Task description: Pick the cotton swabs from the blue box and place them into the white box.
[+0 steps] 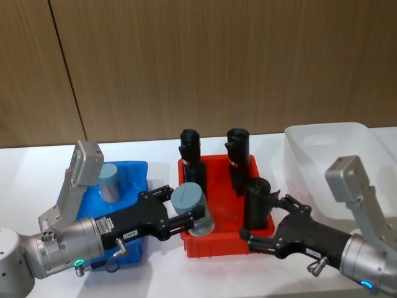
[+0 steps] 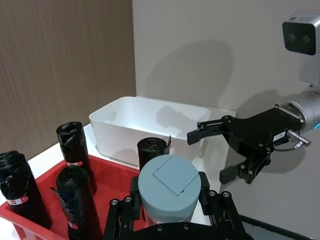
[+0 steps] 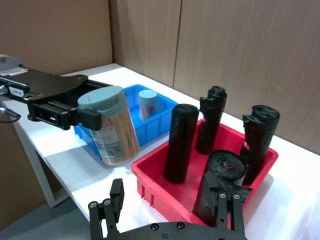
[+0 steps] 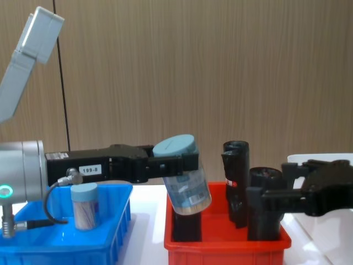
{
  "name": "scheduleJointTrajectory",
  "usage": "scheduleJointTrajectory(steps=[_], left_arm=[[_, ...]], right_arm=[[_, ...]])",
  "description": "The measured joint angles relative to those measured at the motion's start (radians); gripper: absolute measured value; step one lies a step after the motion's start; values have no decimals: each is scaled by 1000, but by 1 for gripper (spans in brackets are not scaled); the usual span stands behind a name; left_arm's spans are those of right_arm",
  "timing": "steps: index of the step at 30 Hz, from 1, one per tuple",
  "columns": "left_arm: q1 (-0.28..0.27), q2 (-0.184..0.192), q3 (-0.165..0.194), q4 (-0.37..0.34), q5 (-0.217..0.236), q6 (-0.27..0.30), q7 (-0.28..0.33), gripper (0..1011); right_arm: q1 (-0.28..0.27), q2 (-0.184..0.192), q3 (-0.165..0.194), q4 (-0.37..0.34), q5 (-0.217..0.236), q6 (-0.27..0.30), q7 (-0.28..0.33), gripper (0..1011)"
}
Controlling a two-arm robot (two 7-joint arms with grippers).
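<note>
Left of the red bin (image 1: 217,243), the blue box (image 1: 133,177) is set, with 1 cotton swab jar (image 1: 109,181) stood upright inside. A 2nd jar (image 4: 187,190) is pinched, tilted, by the left gripper (image 1: 185,211) above the red bin's left edge. 4 black rolls (image 1: 239,152) are stood in the red bin. The right gripper (image 1: 271,221) is seen spread at its front right corner. The white box (image 1: 304,164) is placed right of it.

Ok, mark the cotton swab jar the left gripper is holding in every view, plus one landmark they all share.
Head view: cotton swab jar low centre, in the left gripper, at the red bin's left edge.
Left wrist view: bottom centre, lid towards the camera.
Right wrist view: left of centre, between blue box and red bin.
Chest view: centre, tilted.
Shared landmark: the red bin holding black rolls.
</note>
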Motion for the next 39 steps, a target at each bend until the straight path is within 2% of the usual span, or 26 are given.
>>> scheduleJointTrajectory(steps=[24,39], left_arm=[[0,0,0,0,0,0,0,660],[0,0,0,0,0,0,0,660]], right_arm=[[100,-76,-66,124,-82,-8,87,1001],[139,-113,-98,161,-113,-23,117,1002]])
